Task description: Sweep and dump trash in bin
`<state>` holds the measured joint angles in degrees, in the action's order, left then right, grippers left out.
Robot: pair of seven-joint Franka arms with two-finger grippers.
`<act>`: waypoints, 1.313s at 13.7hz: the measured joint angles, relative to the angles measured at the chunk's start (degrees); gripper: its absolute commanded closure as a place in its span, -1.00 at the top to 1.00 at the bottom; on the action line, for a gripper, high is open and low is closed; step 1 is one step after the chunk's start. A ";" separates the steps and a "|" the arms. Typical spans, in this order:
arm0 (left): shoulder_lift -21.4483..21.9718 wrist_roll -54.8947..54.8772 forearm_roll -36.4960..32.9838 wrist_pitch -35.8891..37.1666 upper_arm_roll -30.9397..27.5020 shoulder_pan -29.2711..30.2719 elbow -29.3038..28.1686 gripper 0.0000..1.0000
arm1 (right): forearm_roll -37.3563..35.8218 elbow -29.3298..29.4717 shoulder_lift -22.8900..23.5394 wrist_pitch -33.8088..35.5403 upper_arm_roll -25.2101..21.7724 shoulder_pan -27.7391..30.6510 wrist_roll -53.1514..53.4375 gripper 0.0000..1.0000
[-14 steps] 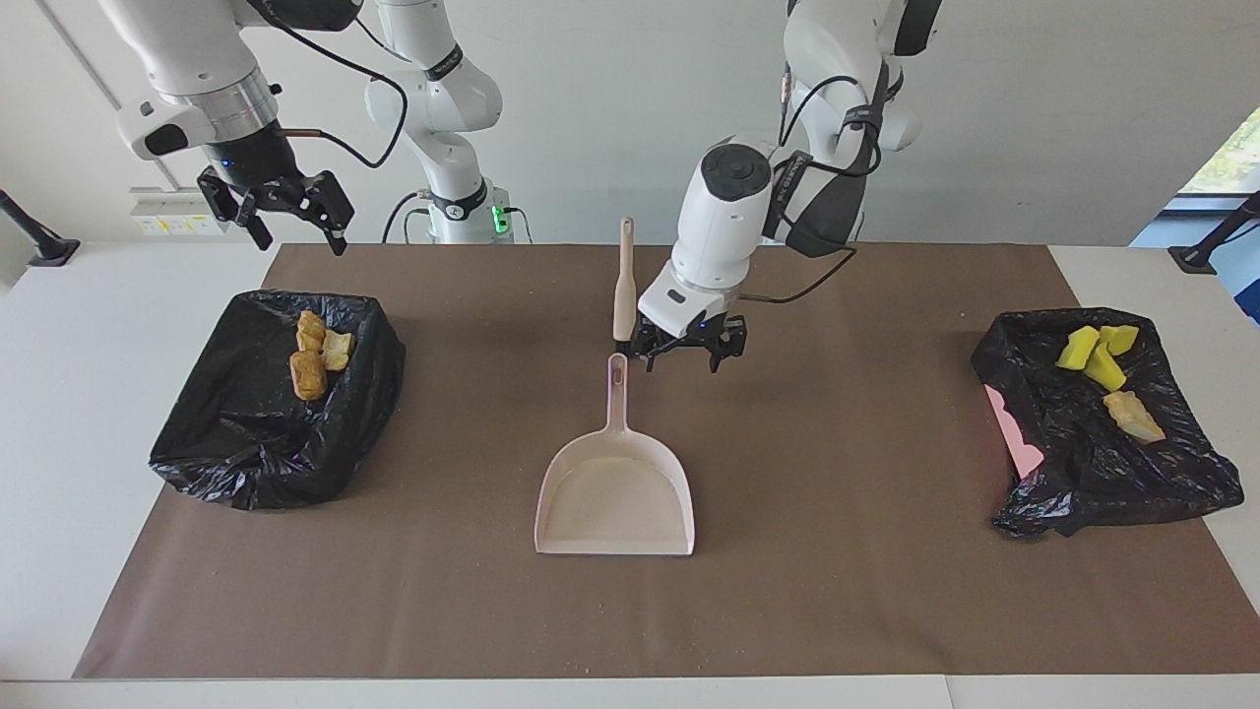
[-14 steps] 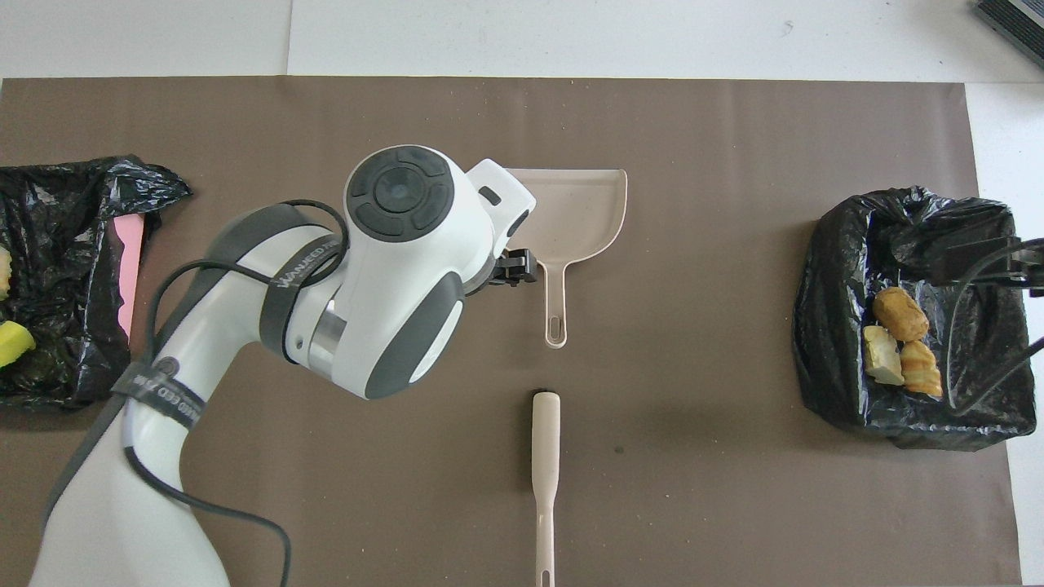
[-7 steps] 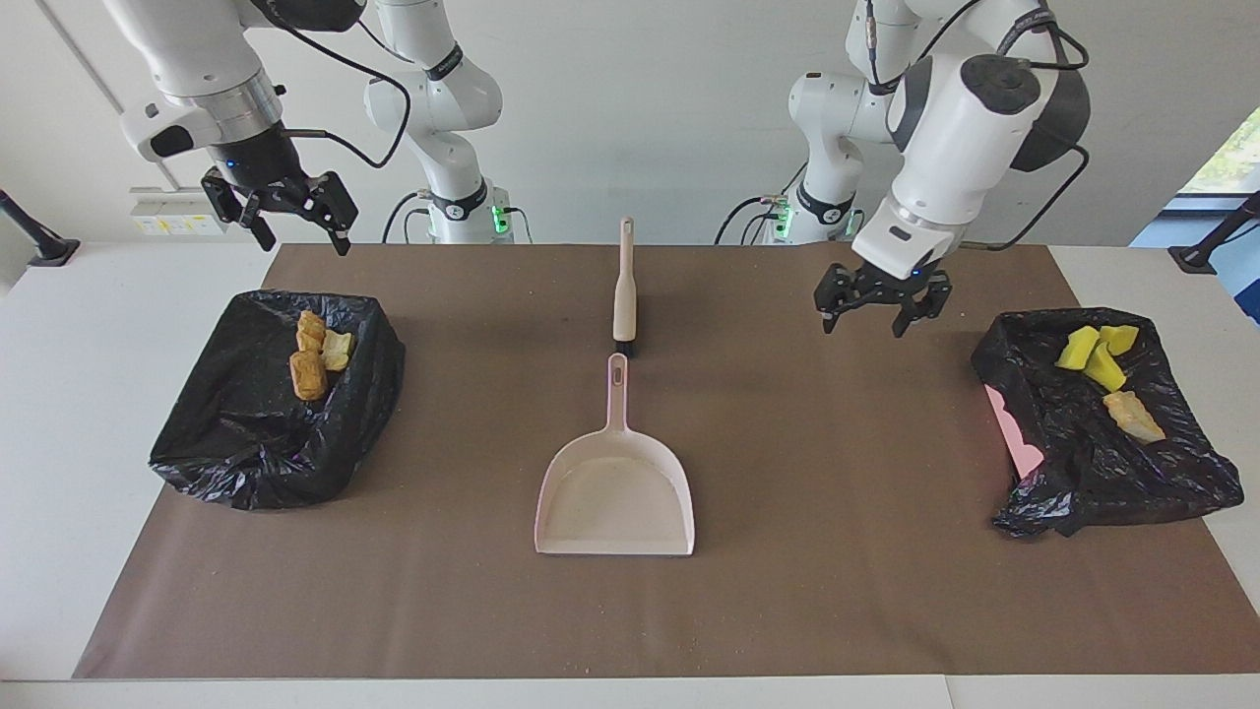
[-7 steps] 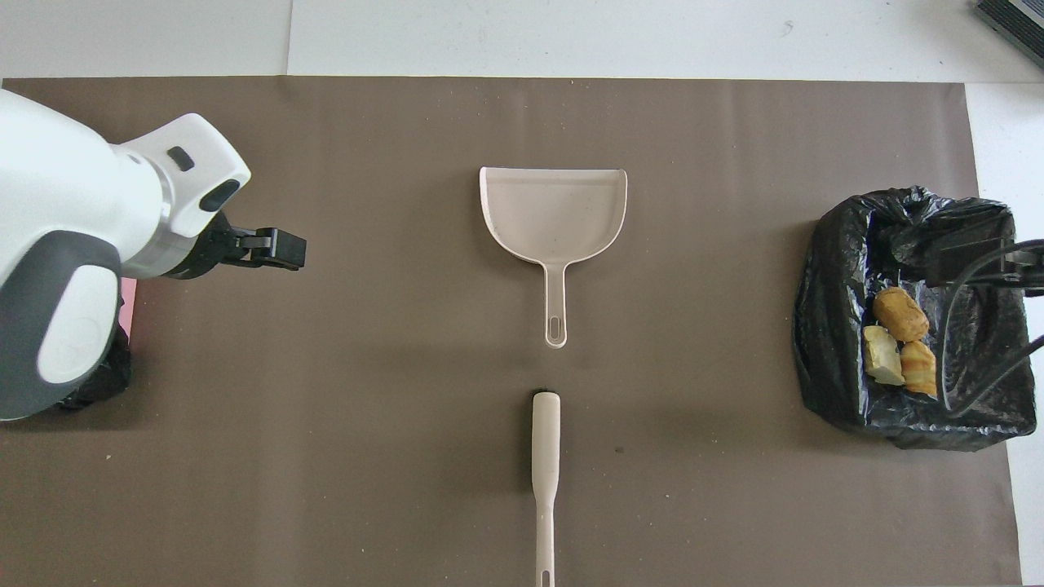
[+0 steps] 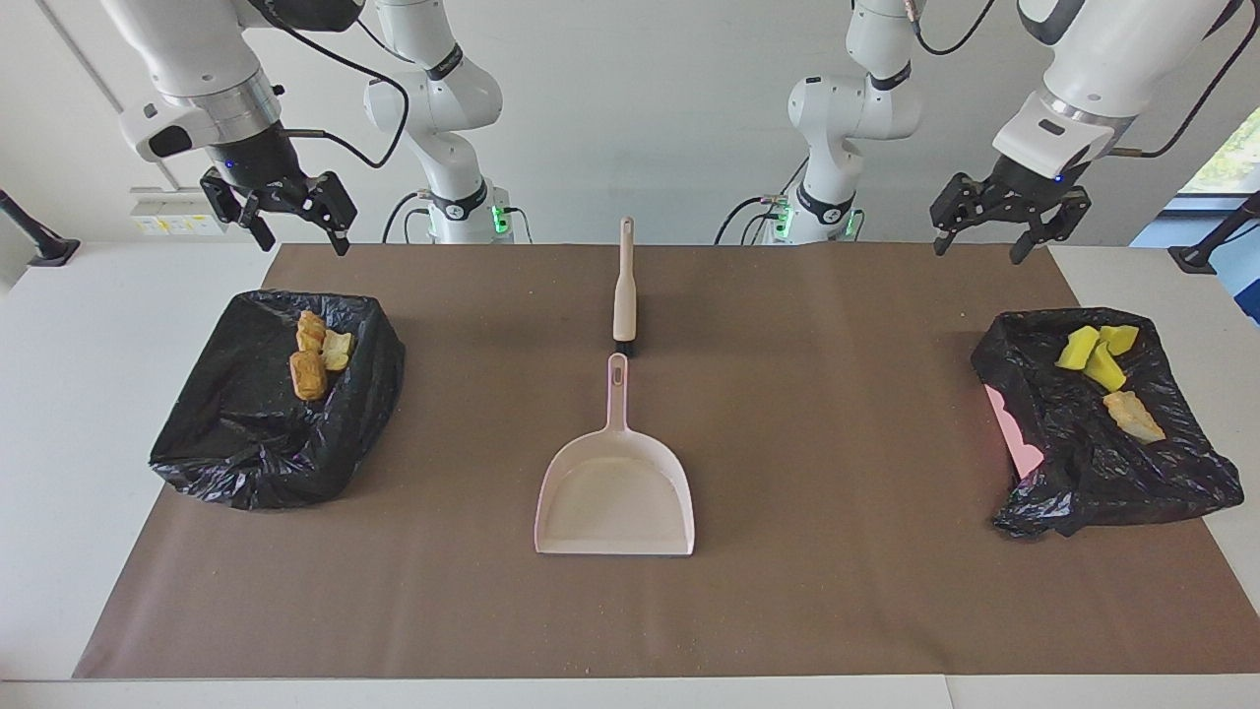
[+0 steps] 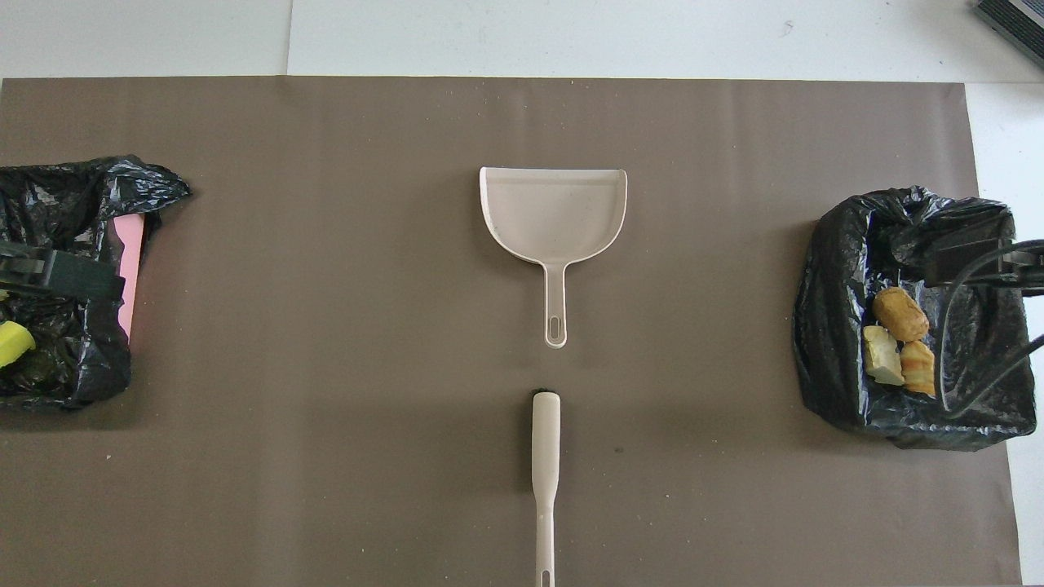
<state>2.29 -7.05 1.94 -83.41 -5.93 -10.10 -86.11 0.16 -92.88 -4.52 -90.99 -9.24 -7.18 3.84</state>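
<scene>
Facing view, from its left edge to its right. The right gripper [image 5: 291,215] hangs released and empty above the table edge, over no task thing, its arm waiting. Below it, the bin at the right arm's end [image 5: 246,433], lined in black, holds three golden-brown scraps [image 5: 317,353]. At mid-table the brush [image 5: 624,286] lies flat, nearer the robots than the empty dustpan [image 5: 614,487], whose handle tip sits just beside the brush head without visibly touching. The left gripper [image 5: 1002,215] hangs spread and empty above the mat's edge. The bin at the left arm's end [image 5: 1102,463] holds three yellow chunks [image 5: 1095,353] and one brown scrap [image 5: 1132,416].

Risk: this bin's liner sags low at its rim, so a knock from a returning arm could probably spill its contents onto the mat.

Change: one second ago the left gripper hovered beside the dustpan handle; it has since swung out and up. Everything else is unmoved.
</scene>
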 measured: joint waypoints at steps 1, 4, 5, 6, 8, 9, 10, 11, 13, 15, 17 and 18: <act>-0.01 -0.67 0.00 1.04 -0.01 0.49 0.74 1.00 | 0.00 0.00 0.00 0.00 0.03 -0.08 0.00 1.00; -0.04 -0.98 0.00 1.30 0.13 0.74 1.16 1.00 | 0.00 0.00 0.00 0.00 0.03 -0.09 0.00 1.00; -0.03 -0.98 0.00 1.30 0.28 0.74 1.19 1.00 | 0.00 0.00 0.00 0.00 0.03 -0.11 0.00 1.00; -0.02 -0.98 0.00 1.30 0.37 0.74 1.22 1.00 | 0.01 0.00 0.00 0.00 0.04 -0.21 0.00 1.00; -0.01 -0.98 -0.07 1.30 0.36 0.86 1.25 1.00 | 0.02 0.00 0.00 0.00 0.04 -0.73 0.00 1.00; -0.01 -0.98 -0.09 1.30 0.34 0.96 1.25 1.00 | 0.02 0.00 0.00 0.00 0.07 -1.04 0.00 1.00; 0.00 -0.97 -0.09 1.32 0.40 1.18 1.28 1.00 | 0.02 0.00 0.00 0.00 0.07 -1.43 0.00 1.00; 0.01 -0.86 -0.10 1.42 0.75 2.06 1.37 1.00 | 0.02 0.00 0.00 0.00 0.09 -1.73 0.00 1.00; 0.03 -1.07 -0.09 1.69 4.36 7.11 1.56 1.00 | 0.02 0.00 0.00 0.00 0.10 -1.95 0.00 1.00; 0.03 -1.08 -0.09 1.98 7.12 9.16 1.77 1.00 | 0.02 0.00 0.00 0.00 0.09 -1.95 0.00 1.00; 0.02 -1.04 -0.09 2.06 7.96 9.12 1.78 1.00 | 0.02 0.00 0.00 0.00 0.09 -1.95 0.00 1.00; 0.02 -1.04 -0.09 2.06 8.16 9.10 1.78 1.00 | 0.02 0.00 0.00 0.00 0.09 -1.95 0.00 1.00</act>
<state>2.31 -8.09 1.85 -81.34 2.23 -0.99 -84.33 0.18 -92.88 -4.52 -90.99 -9.15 -9.14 3.84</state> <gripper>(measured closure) 0.000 0.000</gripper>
